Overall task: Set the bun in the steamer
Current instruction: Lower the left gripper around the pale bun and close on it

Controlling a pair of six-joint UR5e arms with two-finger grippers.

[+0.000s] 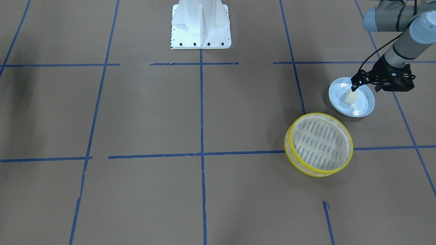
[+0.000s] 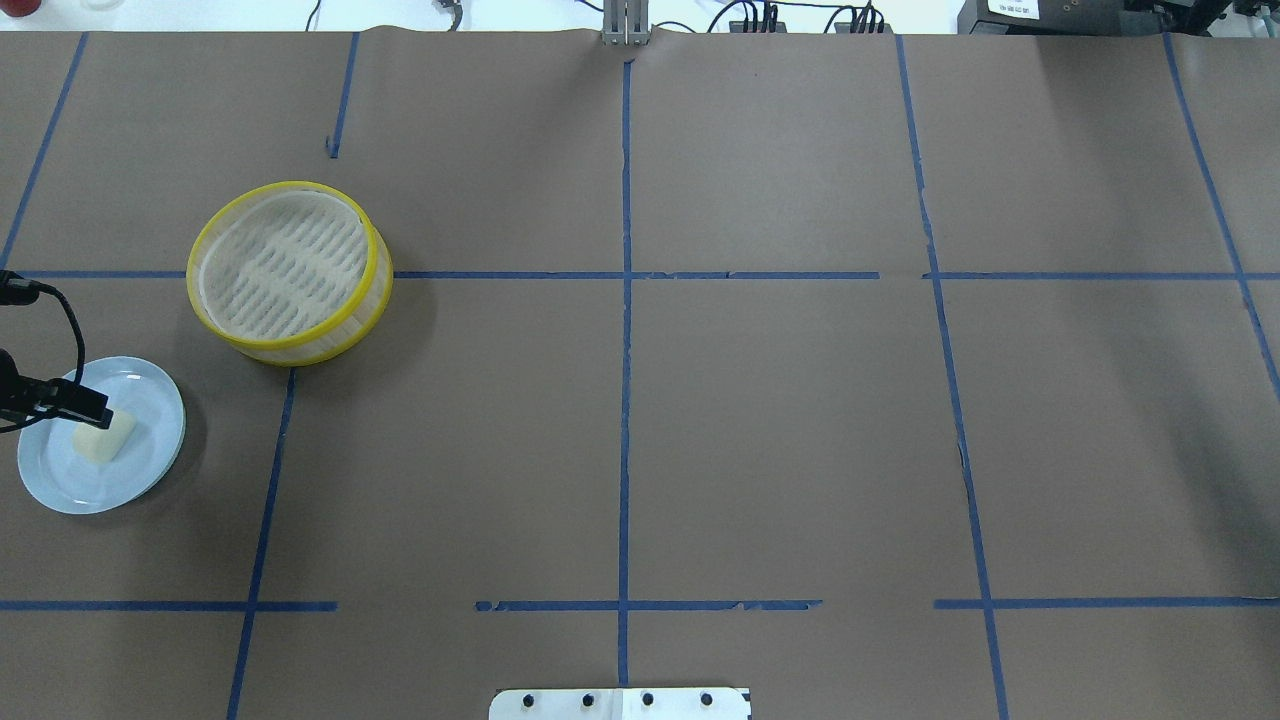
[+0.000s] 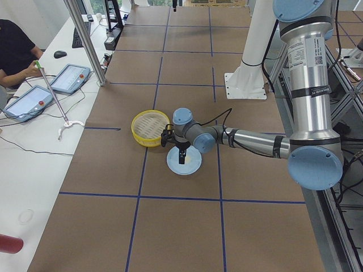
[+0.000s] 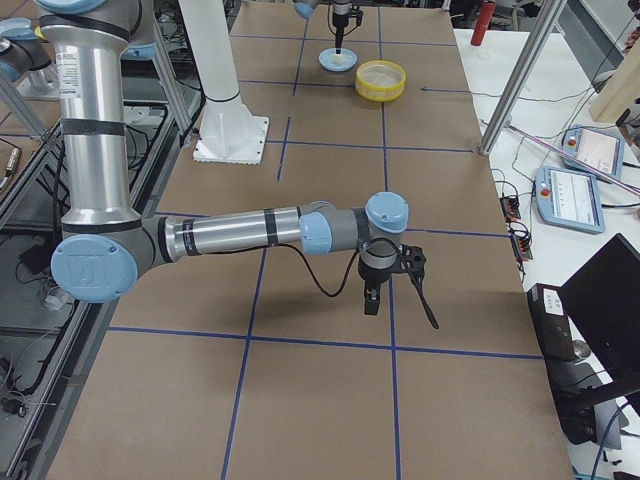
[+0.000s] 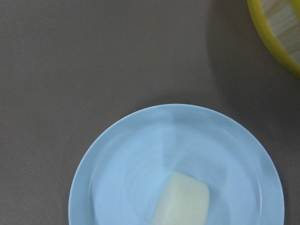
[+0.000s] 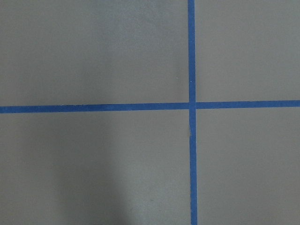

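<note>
The cream-white bun (image 1: 351,97) lies on a pale blue plate (image 1: 364,109) at the table's left side; it also shows in the overhead view (image 2: 103,438) and the left wrist view (image 5: 182,204). The yellow-rimmed steamer (image 1: 319,144) stands empty on the table just beyond the plate (image 2: 288,270). My left gripper (image 1: 365,87) hovers over the plate and looks open and empty, with one dark fingertip (image 1: 354,86) just above the bun. My right gripper (image 4: 398,305) shows only in the exterior right view, far from the bun, and is open and empty.
The robot's white base (image 1: 201,25) stands at the middle of the table's near edge. Blue tape lines (image 2: 625,400) divide the brown paper table top. Operators' tablets (image 3: 71,78) lie on the white side bench.
</note>
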